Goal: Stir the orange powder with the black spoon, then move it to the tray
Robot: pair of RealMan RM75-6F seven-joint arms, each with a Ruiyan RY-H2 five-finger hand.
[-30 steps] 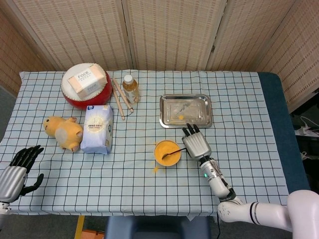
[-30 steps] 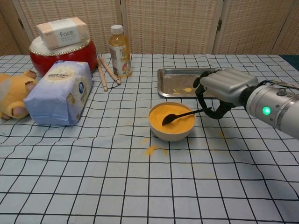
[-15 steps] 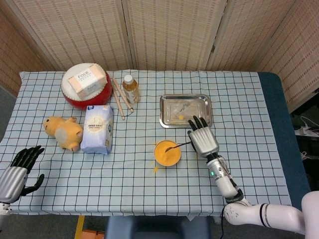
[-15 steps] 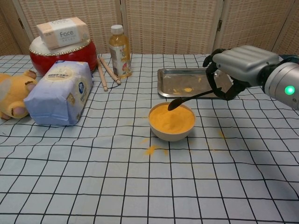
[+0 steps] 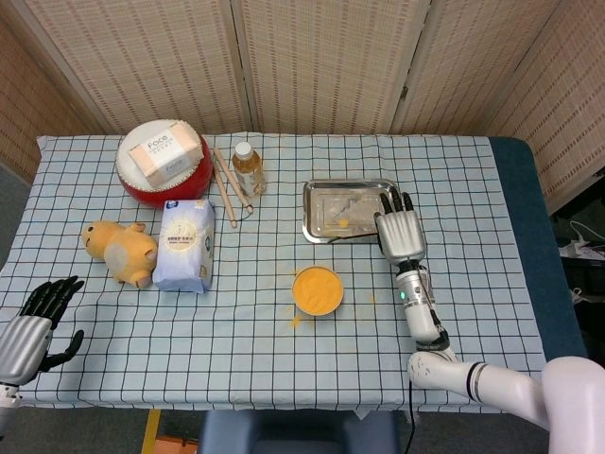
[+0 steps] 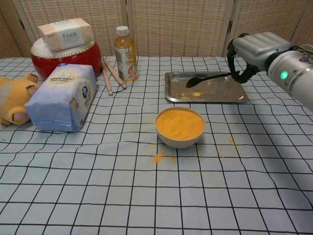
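A white bowl [image 5: 318, 289] [image 6: 179, 127] full of orange powder sits mid-table. Behind it lies the steel tray [image 5: 325, 232] [image 6: 230, 95], dusted with a little orange powder. My right hand [image 5: 401, 234] [image 6: 255, 47] hangs over the tray's right side and holds the black spoon [image 6: 209, 78] by its handle. The spoon's head hovers just above the tray's left half, pointing left. In the head view most of the spoon shows left of the hand. My left hand [image 5: 36, 322] hovers over the table's near-left corner, fingers apart and holding nothing.
Spilled orange powder [image 6: 160, 157] lies in front of the bowl. At back left stand a red drum [image 5: 161, 182] with a tissue box on top, two drumsticks [image 6: 111, 75], a bottle [image 6: 125, 54], a white bag [image 6: 62, 98] and a yellow plush toy [image 5: 120, 250].
My right hand lifted the spoon out of the bowl and carried it back and right, over the tray. The left hand stayed put.
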